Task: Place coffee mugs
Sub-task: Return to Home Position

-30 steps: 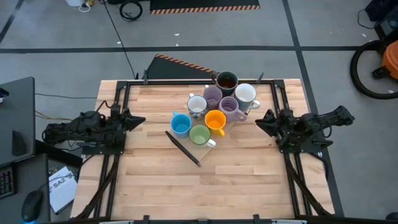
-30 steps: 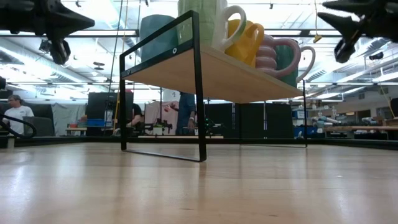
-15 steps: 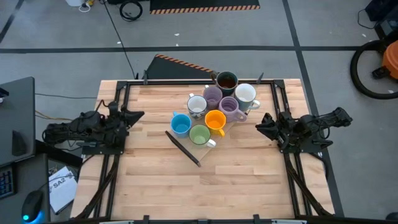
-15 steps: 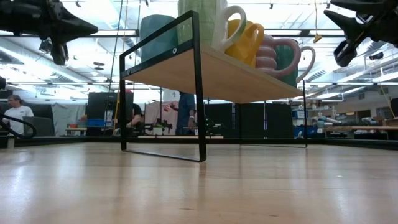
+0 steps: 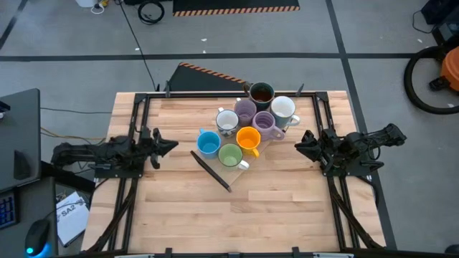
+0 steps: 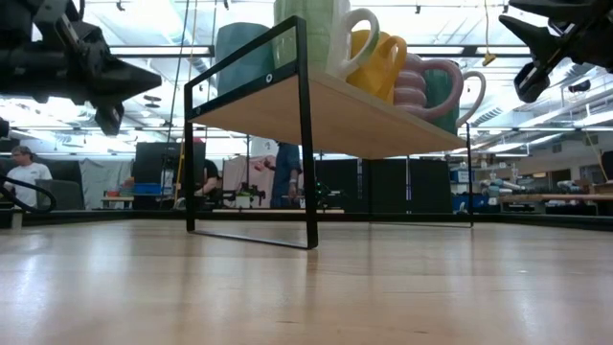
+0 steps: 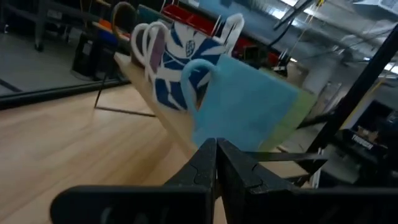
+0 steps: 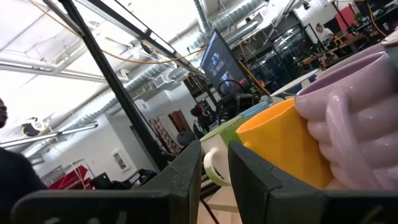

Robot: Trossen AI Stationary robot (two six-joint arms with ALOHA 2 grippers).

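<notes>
Eight mugs stand close together on a small raised wooden shelf [image 5: 219, 170] with a black frame. They are a dark mug [image 5: 261, 93], a white mug [image 5: 282, 107], two lilac mugs [image 5: 245, 110] [image 5: 264, 123], a second white mug [image 5: 227, 120], an orange mug [image 5: 248, 138], a blue mug [image 5: 208, 142] and a green mug [image 5: 229, 154]. My left gripper [image 5: 172, 145] [image 7: 216, 149] is shut, left of the blue mug [image 7: 245, 106] and apart from it. My right gripper [image 5: 297, 141] [image 8: 215, 155] hovers right of the lilac mug [image 8: 354, 106] and the orange mug [image 8: 280, 140], its fingers a narrow gap apart.
The shelf stands on thin black legs [image 6: 306, 134] above the tabletop. Black rails [image 5: 136, 115] [image 5: 319, 115] run along the table's left and right sides by the arm bases. Bare wood [image 5: 237, 215] lies toward the near edge. A person [image 6: 24, 172] sits far behind the table.
My left gripper has moved toward the table's right and near edges, closer to the blue mug, and has come down a little. The mugs have stayed where they were.
</notes>
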